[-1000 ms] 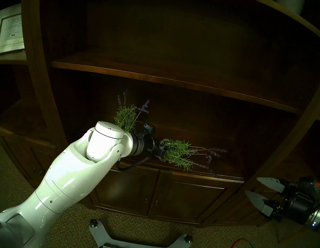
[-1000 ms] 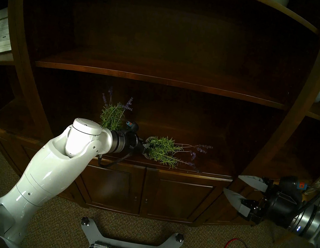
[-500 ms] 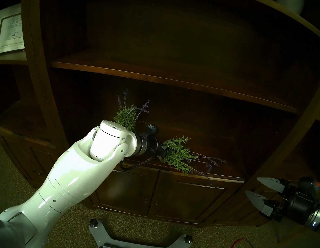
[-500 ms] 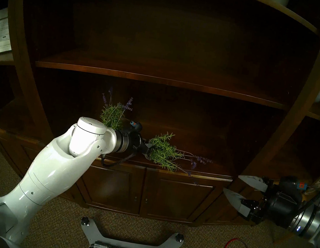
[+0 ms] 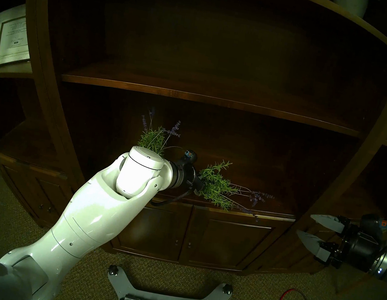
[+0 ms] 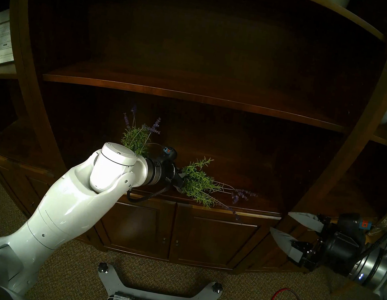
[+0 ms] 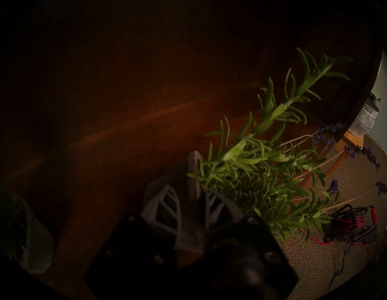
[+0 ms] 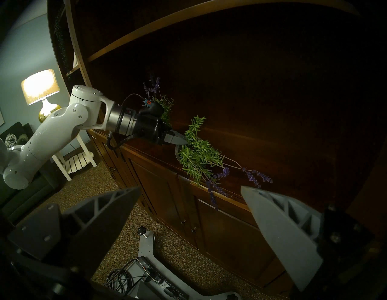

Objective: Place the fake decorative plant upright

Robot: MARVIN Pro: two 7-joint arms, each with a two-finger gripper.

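Head views: toppled green lavender sprig plant in grey pot lying on dark wooden shelf ledge, left gripper pinching pot rim; right gripper spread, well apart.
Left wrist: white ribbed fingers clamped on rim.
Right wrist: flowers overhanging ledge. Likely light, stems floppy; best held by rigid pot.

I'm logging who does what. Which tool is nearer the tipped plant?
Left. The left tool is at the tipped plant's pot end; the right tool hangs open, apart, off to its right.
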